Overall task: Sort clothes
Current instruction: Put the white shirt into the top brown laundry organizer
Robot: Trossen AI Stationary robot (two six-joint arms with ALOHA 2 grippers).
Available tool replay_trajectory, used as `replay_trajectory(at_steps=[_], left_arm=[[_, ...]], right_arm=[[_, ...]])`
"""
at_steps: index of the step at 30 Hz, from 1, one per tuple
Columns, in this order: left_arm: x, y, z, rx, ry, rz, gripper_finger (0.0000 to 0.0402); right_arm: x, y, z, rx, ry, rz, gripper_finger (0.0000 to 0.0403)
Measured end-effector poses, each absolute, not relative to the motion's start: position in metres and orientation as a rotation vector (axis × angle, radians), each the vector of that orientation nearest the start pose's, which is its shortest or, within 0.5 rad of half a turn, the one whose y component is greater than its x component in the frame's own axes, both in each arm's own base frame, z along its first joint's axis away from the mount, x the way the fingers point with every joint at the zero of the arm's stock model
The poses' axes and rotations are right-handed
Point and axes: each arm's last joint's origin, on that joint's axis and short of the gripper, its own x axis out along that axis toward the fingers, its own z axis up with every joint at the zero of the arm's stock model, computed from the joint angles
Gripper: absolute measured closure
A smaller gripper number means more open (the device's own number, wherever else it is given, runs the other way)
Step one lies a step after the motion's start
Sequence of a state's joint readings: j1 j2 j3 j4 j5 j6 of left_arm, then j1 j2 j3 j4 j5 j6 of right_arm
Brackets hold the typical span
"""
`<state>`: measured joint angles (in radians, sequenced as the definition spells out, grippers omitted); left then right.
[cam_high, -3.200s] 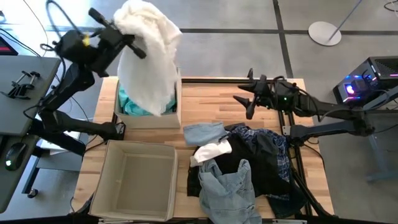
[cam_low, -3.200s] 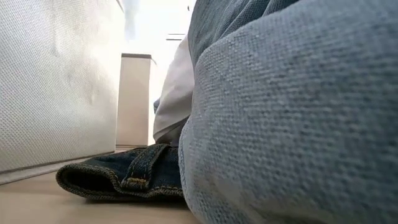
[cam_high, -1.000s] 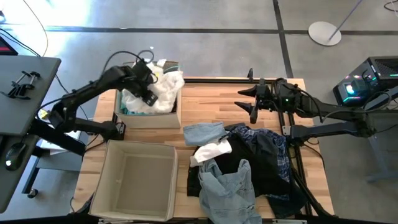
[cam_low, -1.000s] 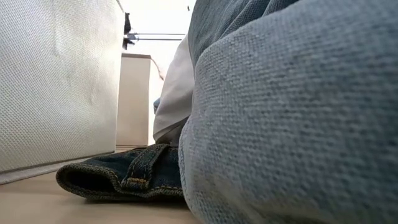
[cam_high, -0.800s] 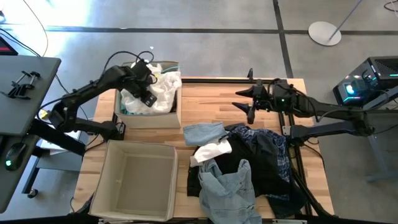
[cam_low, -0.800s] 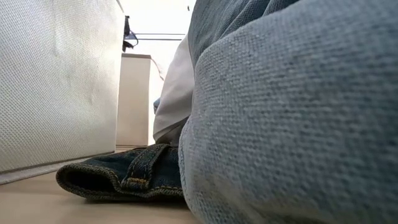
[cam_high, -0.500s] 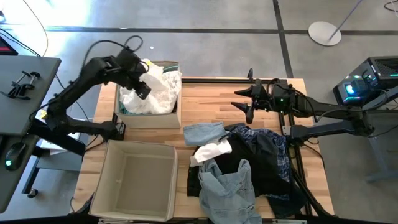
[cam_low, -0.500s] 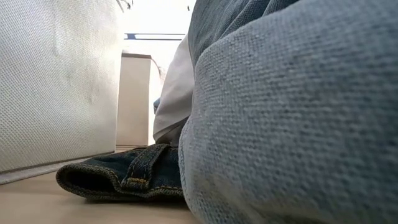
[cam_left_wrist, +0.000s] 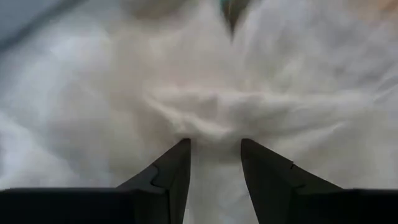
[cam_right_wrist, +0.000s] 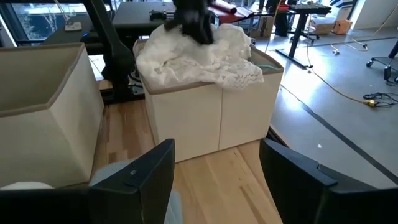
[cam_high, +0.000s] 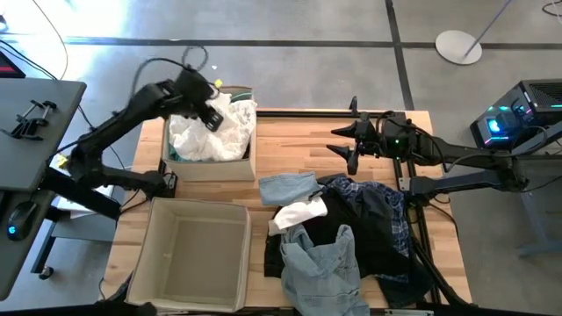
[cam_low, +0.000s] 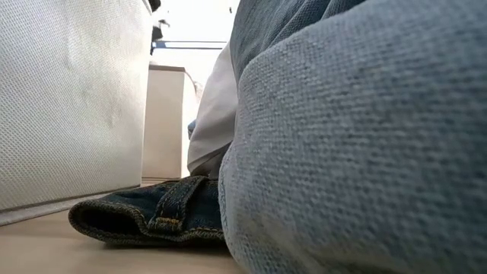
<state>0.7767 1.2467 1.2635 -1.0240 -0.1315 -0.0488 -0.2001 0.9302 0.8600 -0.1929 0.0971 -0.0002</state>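
Left tool (cam_high: 213, 118) is poised over the far bin (cam_high: 248, 158) at 11 o'clock, jaws narrowly parted, a fold of white garment (cam_high: 211, 133) seen between the fingers (cam_left_wrist: 171, 174); whether it is gripped cannot be told. The garment is heaped above the rim, partly draped over it. Right tool (cam_high: 344, 146) is parked at 1 o'clock, jaws wide, nothing held. Remaining clothes (cam_high: 351, 233) are piled on the surface (cam_high: 290, 140) at 5 o'clock; the near bin (cam_high: 145, 263) at 7 o'clock is unfilled. Risk: cloth snagged on the fingers may be dragged out, or the overhang may slip off.
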Motion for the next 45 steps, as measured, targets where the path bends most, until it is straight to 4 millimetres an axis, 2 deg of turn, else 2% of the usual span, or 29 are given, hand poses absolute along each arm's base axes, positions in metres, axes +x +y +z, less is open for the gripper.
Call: replay_trajectory(at_steps=[4, 6, 10, 13, 16, 20, 26, 30, 33, 36, 41, 45], left_arm=[[0.168, 0.168, 0.283, -0.494, 1.115, 0.769, 0.0271], [0.169, 0.168, 0.262, -0.523, 1.166, 0.723, 0.0271], [0.175, 0.166, 0.259, -0.418, 1.206, 0.776, 0.0271], [0.175, 0.17, 0.267, -0.416, 1.194, 0.757, 0.0271], [0.174, 0.172, 0.286, -0.395, 1.144, 0.77, 0.0271], [0.171, 0.168, 0.321, -0.362, 1.065, 0.777, 0.0271], [0.159, 0.151, 0.371, -0.304, 0.905, 0.773, 0.0271], [0.157, 0.15, 0.383, -0.237, 0.765, 0.835, 0.0271], [0.158, 0.158, 0.374, -0.202, 0.785, 0.943, 0.0271], [0.162, 0.166, 0.35, -0.224, 0.871, 0.975, 0.0271], [0.17, 0.174, 0.304, -0.32, 1.018, 0.893, 0.0271], [0.179, 0.178, 0.282, -0.375, 1.098, 0.778, 0.0271]], right_arm=[[0.199, -0.043, 0.332, 0.014, 0.269, -0.295, 0.0181], [0.199, -0.043, 0.332, 0.014, 0.269, -0.295, 0.0181], [0.199, -0.043, 0.332, 0.014, 0.269, -0.296, 0.0181], [0.199, -0.043, 0.332, 0.014, 0.269, -0.296, 0.0181], [0.199, -0.043, 0.332, 0.014, 0.269, -0.296, 0.0181], [0.199, -0.043, 0.332, 0.014, 0.269, -0.296, 0.0181], [0.199, -0.043, 0.332, 0.016, 0.269, -0.296, 0.0181], [0.199, -0.043, 0.332, 0.017, 0.269, -0.296, 0.0181], [0.2, -0.041, 0.332, 0.015, 0.269, -0.289, 0.0181], [0.201, -0.037, 0.332, 0.012, 0.266, -0.268, 0.0181], [0.204, -0.028, 0.321, 0.001, 0.265, -0.223, 0.0181], [0.207, -0.025, 0.31, -0.007, 0.228, -0.208, 0.0181]])
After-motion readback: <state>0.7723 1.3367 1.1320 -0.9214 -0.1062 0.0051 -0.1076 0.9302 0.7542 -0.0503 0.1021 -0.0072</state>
